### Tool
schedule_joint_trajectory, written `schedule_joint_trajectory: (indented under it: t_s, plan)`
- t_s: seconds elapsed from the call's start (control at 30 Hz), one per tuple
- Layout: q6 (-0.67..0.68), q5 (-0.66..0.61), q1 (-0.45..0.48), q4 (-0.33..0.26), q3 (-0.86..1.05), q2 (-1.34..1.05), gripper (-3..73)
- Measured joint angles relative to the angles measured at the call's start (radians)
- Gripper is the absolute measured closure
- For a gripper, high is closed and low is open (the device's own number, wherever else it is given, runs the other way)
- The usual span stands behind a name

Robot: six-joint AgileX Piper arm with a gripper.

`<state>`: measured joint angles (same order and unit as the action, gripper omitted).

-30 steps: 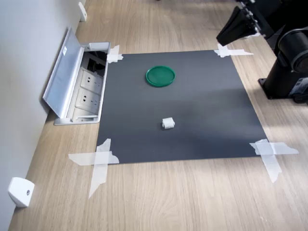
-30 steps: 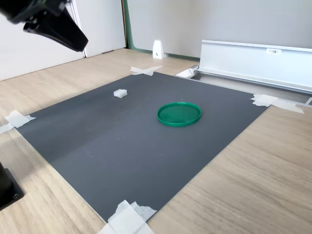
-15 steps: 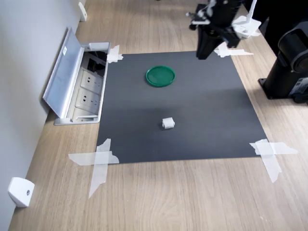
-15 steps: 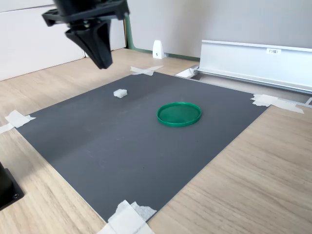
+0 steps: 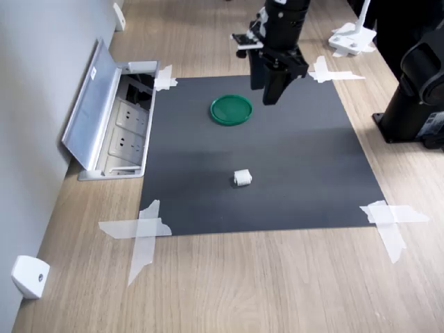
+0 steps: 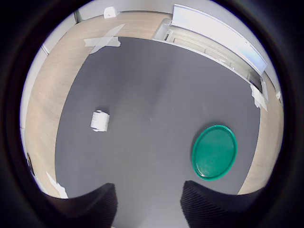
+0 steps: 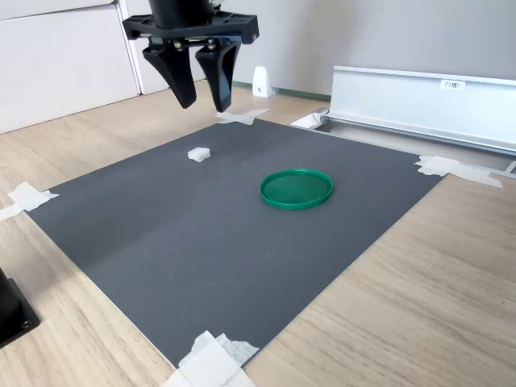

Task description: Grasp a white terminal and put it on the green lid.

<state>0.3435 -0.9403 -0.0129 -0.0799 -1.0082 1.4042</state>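
The tool (image 7: 203,103) hangs in the air above the dark mat (image 5: 291,166), its two fingers (image 7: 181,81) spread apart with a clear gap between them, holding nothing and touching nothing. In the first exterior view it sits just right of the green lid (image 5: 232,109).

One white terminal (image 5: 242,178) lies on the mat, well apart from the lid and nearer the first exterior view's bottom edge. One green lid rests flat on the mat, nothing on it. Four taped corners (image 5: 142,232) hold the mat to the wooden bench (image 5: 263,284).
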Motion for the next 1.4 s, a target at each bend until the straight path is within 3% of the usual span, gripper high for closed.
schedule_joint_trajectory:
  t_s: [0.1, 0.3, 0.53, 0.83, 1.4]
  plan:
    - [-0.03, 0.001, -0.054, -0.009, -0.001, 0.017, 5.4]
    - [-0.232, 0.044, -0.166, -0.007, -0.001, 0.068, 4.2]
    - [-0.27, 0.103, -0.288, 0.021, -0.001, 0.168, 4.2]
    - [-0.29, 0.192, -0.295, 0.048, -0.003, 0.272, 4.0]
    - [-0.375, 0.212, -0.295, 0.048, -0.094, 0.367, 4.1]
